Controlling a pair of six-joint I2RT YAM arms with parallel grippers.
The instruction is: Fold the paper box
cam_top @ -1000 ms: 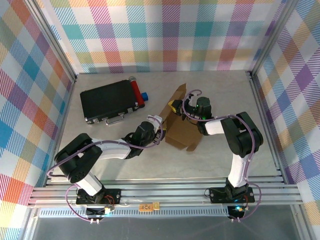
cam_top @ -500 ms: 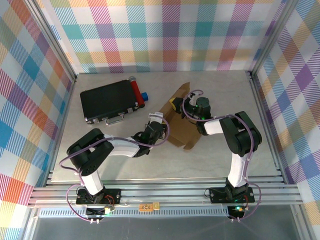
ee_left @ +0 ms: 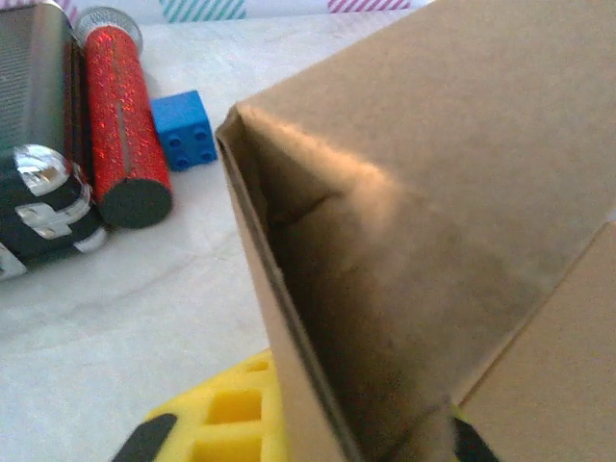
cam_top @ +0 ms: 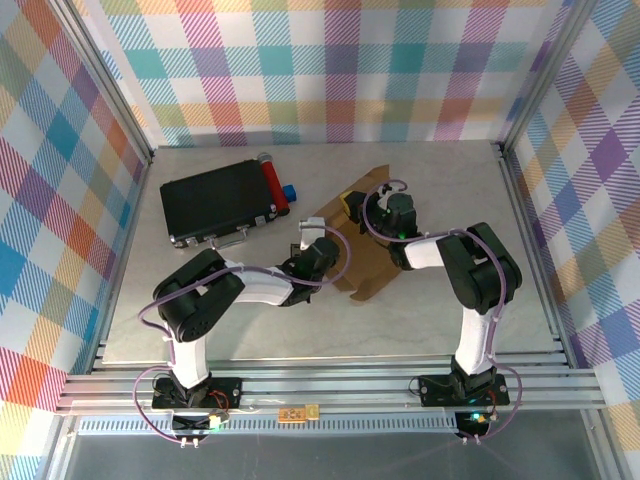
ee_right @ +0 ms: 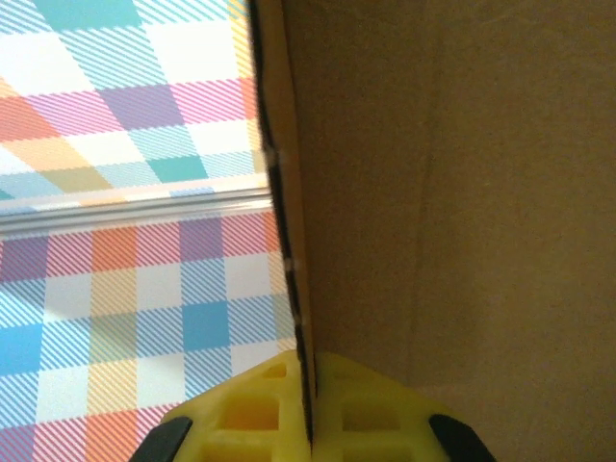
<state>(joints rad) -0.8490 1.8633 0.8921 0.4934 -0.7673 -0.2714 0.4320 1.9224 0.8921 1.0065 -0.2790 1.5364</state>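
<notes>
My right hand (ee_right: pixel 308 431) is clamped on an edge of the paper box (ee_right: pixel 452 192). My left hand (ee_left: pixel 308 445) straddles one of its walls, but I cannot tell if it pinches. The left wrist view adds a red glitter roll (ee_left: pixel 123 135), a blue brick (ee_left: pixel 188 130) and a black case (ee_left: pixel 34 144). From above, the paper box sits mid-worktop (cam_top: pixel 250 330) between both hands.

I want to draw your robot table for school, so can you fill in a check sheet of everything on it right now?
Surface: pale table, bare parts look clean.
Job's things: brown paper box, partly folded, one wall standing.
Clutter: black case, red glitter roll, blue brick, all left of the box.
Grippers: right pincer shut on a box edge; left pincer straddles a box wall, grip unclear.
Cables: purple cables along both arms, no snag seen.
Surroundings: checked walls, metal frame.
</notes>
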